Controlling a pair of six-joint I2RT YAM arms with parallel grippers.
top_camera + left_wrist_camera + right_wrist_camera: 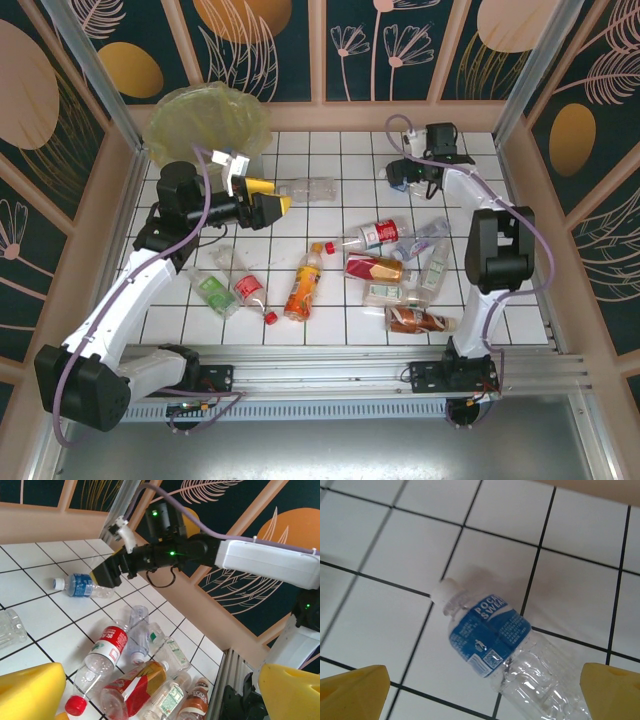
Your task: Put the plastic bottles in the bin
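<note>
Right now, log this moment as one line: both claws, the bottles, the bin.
left claw: open, empty | right claw: open, over blue-label bottle | loose bottles: lying outside bin

The blue-labelled bottle [490, 640] and yellow fingers [355, 692] run off the bottom edge of the right wrist view

Our left arm [120, 300] rises from its near base, elbow bent, and the left end effector [271, 198] points right with its yellow fingers [30, 692] spread wide. Our right arm [495, 250] reaches far back, and the right end effector [402, 176] tilts down with its fingers [353, 690] equally wide apart.
</note>
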